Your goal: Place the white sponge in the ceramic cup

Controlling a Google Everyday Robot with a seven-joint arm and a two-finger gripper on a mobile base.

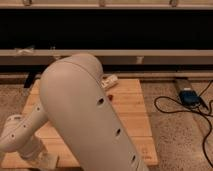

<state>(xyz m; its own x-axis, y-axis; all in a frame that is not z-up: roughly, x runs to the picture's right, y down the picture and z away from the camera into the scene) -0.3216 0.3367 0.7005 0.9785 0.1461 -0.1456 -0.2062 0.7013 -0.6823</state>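
1 arm (90, 120), 1 gripper (46, 161) at lower left, 1 wooden table (131, 107), 1 blue box (189, 96)

Arm shell (85, 115): smooth matt off-white plastic. Gripper (46, 161), bottom left over table: same plastic finish. Table (131, 107): pale wood planks, satin, visible grain. Floor (175, 142): speckled stone look, matt.

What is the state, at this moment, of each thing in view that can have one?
gripper: shut, low over the wooden table's near left corner; a hold cannot be seen.
robot arm: bent down across the table, hiding most of it.
white sponge: hidden.
ceramic cup: hidden.
white object: lying at the table's far edge, partly behind the arm.
blue device: lying on the floor, cable attached.
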